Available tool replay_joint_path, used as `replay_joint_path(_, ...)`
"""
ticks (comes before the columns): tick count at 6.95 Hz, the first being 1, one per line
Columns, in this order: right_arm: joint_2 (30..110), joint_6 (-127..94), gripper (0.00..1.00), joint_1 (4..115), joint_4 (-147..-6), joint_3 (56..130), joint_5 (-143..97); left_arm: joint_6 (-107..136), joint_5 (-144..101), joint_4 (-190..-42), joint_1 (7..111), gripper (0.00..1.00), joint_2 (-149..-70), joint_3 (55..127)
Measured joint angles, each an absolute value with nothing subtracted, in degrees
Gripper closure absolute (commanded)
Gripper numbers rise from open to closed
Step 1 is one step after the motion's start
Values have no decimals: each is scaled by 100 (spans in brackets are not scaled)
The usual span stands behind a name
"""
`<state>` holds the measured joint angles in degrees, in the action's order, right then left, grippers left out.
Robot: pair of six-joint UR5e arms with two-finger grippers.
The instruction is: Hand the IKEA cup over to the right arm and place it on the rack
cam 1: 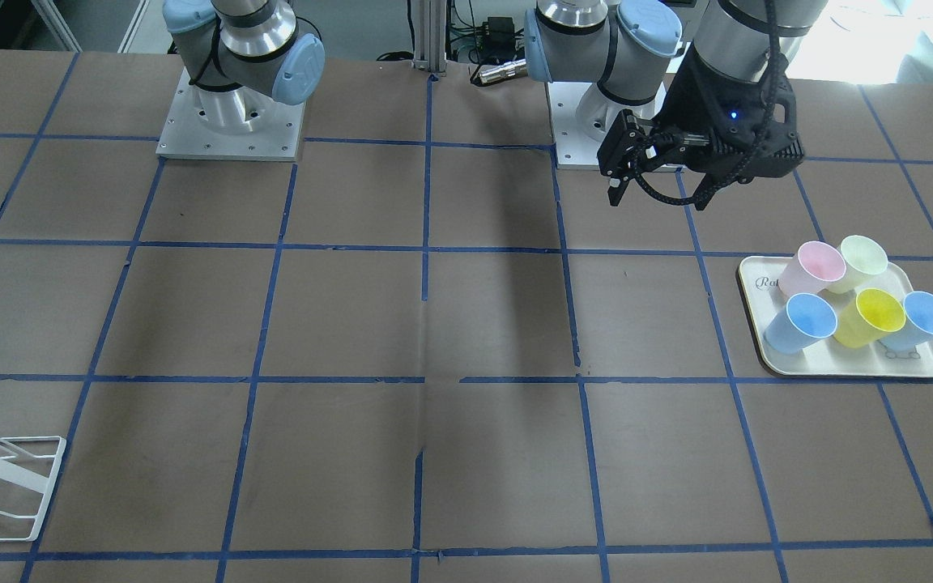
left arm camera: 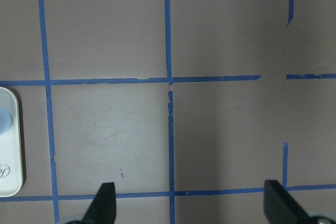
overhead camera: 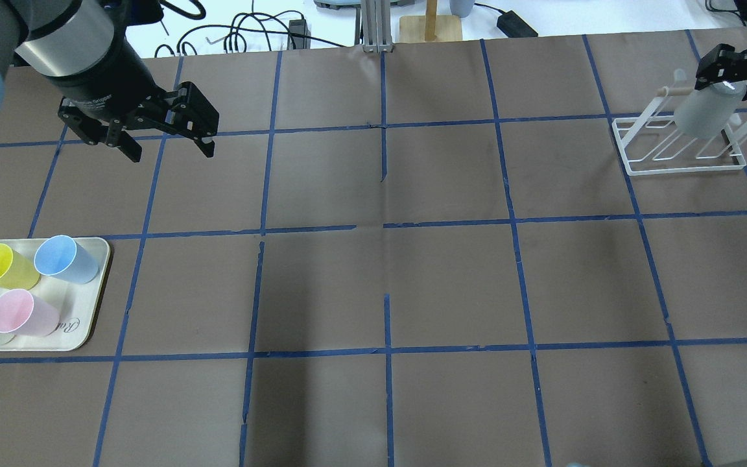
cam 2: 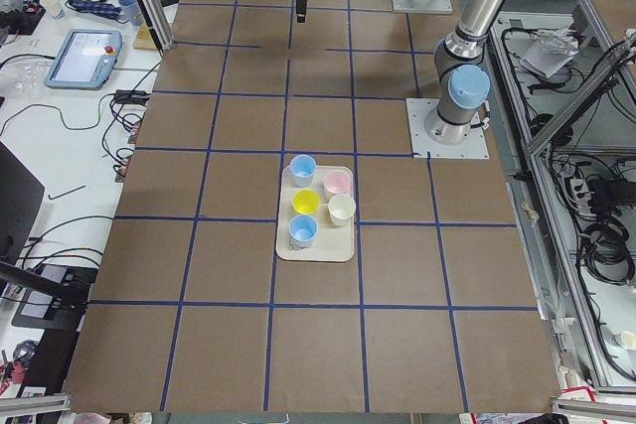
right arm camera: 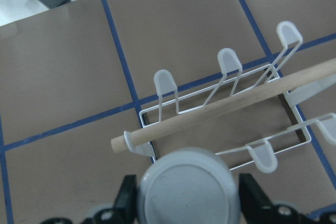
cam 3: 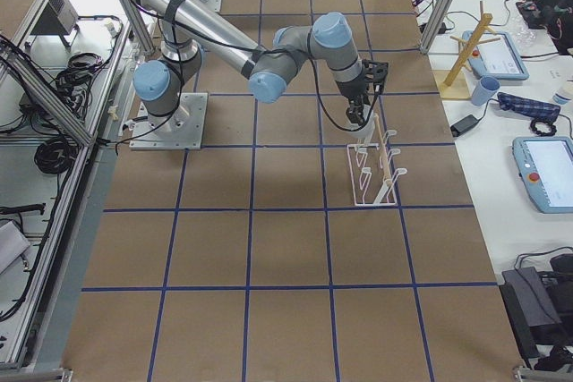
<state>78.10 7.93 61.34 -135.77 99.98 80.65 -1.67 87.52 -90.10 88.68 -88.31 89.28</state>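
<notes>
"Grey plastic, mouth down at the far right of the overhead view: is that the IKEA cup?"

"Yes. The right gripper has its jaws clamped on the cup's closed base end. The cup is tilted, open end lowest, over the white wire rack. From the wrist camera the base sits on the near side of the rack's wooden rod, close to its rounded tip. Whether the cup touches any rod, I cannot tell."

"And the arm carrying it?"

"The right arm stretches from its base plate out across the brown, blue-taped surface to the rack."

"The other one?"

"The left gripper hangs above the surface at the opposite end, jaws spread wide with nothing between them, well apart from the rack."

"Anything else in shot?"

"A cream tray lies on the left arm's side of the surface, near that gripper. It carries two blue cups, a yellow cup, a pink cup and a pale green cup, packed close together."
</notes>
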Motion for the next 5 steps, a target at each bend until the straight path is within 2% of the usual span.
replay_joint_path(5, 7482, 791, 75, 6135, -13842, 9998, 8068, -167, 8733, -9005, 8868, 0, -8817, 8930)
